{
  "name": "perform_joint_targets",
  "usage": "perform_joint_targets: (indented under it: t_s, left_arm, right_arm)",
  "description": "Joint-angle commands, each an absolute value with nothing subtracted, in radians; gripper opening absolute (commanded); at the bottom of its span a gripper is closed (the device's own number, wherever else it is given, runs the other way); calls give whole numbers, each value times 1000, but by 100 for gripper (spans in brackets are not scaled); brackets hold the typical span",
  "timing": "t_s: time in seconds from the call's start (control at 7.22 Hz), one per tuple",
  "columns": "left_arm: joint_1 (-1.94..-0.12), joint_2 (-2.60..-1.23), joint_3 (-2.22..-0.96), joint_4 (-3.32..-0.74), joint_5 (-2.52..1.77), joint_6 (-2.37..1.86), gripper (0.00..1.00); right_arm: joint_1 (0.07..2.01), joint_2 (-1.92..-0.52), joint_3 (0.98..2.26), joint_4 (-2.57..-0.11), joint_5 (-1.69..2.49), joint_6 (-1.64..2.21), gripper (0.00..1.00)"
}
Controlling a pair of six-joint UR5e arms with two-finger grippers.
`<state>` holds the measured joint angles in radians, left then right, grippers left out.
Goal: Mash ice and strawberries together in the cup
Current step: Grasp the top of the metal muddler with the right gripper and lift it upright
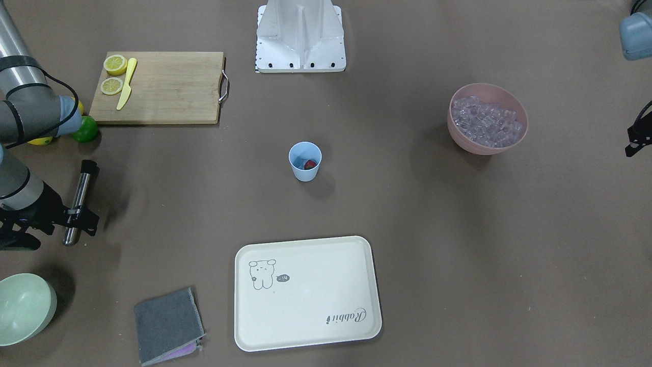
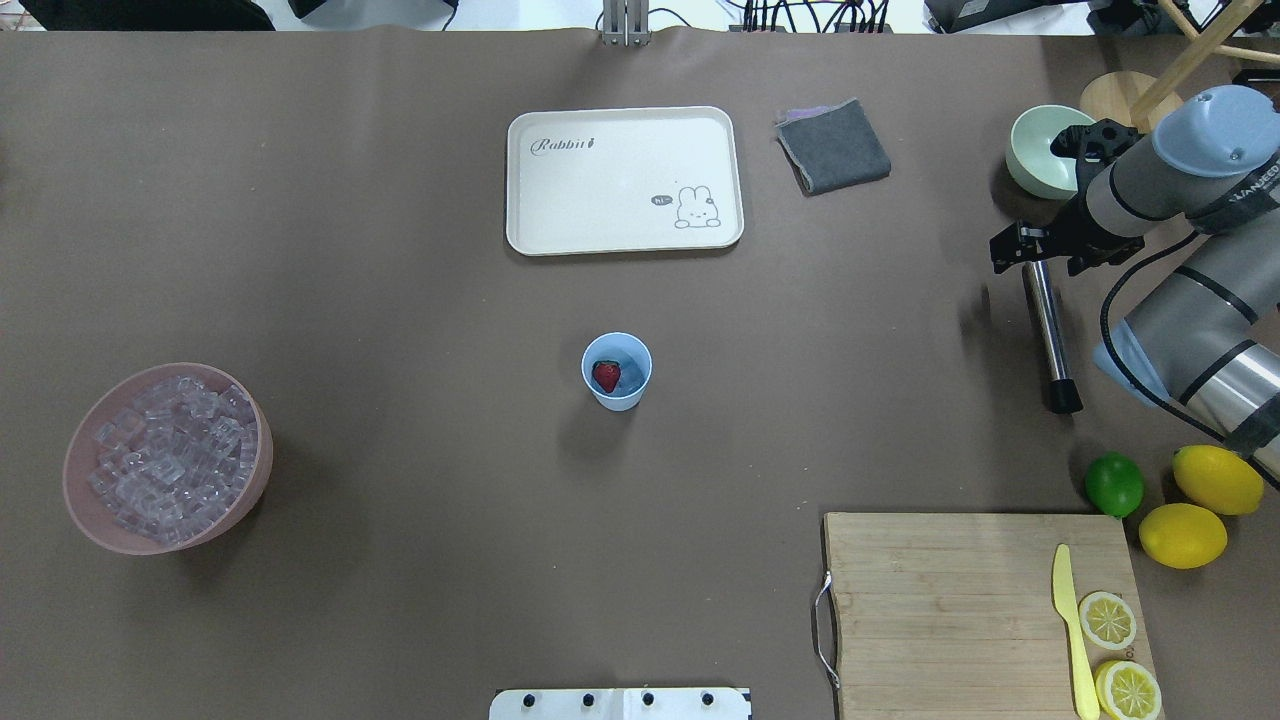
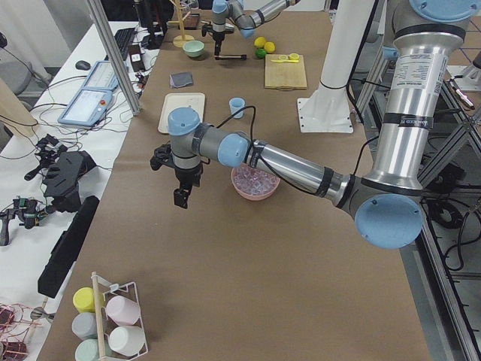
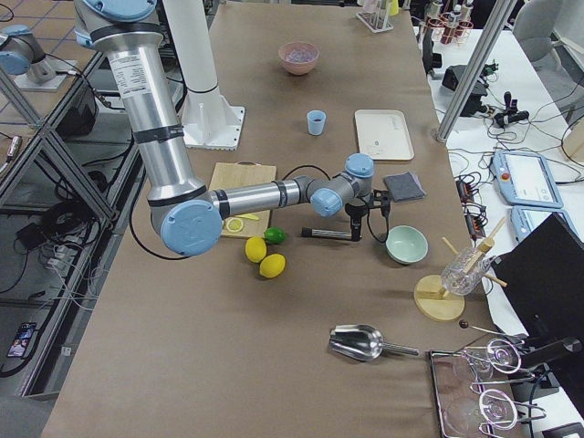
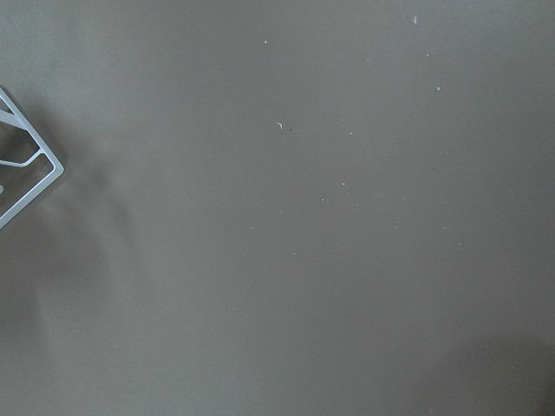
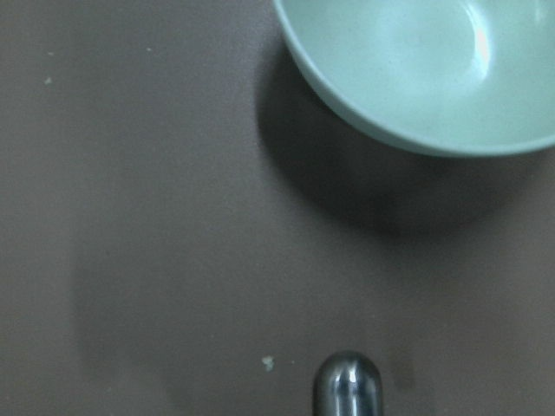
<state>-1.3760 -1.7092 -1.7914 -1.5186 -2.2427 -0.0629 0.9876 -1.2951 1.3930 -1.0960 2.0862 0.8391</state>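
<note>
The strawberry already sits in the cup, well apart from both arms at mid-counter. The ice looks to be all in the pink bowl, near the left pincer, which hangs over bare counter; its jaws stand wide open. The right pincer straddles one end of the steel masher lying on the counter; whether it grips, I cannot tell. By my reckoning, icing and mashing both remain.

cup upright, mid-tbl | strawberry inside | ice cubes in pink bowl
</note>
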Motion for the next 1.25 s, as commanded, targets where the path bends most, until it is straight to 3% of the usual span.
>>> perform_joint_targets:
  t_s: [0.0,0.28,0.42,1.11]
  left_arm:
    - [-1376,-1709,-1795,-1519,-2243,-63,98]
    - [-1376,-1710,-1795,-1519,-2243,-63,98]
    - [-1376,-1710,-1795,-1519,-2243,-63,98]
    - [-1376,-1704,-1825,-1517,-2241,-63,98]
  right_arm:
    - [986,-1296,1365,-1057,2088,839,85]
    - [986,-1296,1365,-1057,2088,838,24]
    - [986,-1298,1370,-1057,2088,836,0]
    - [1060,-1226,1413,-1058,2182,853,0]
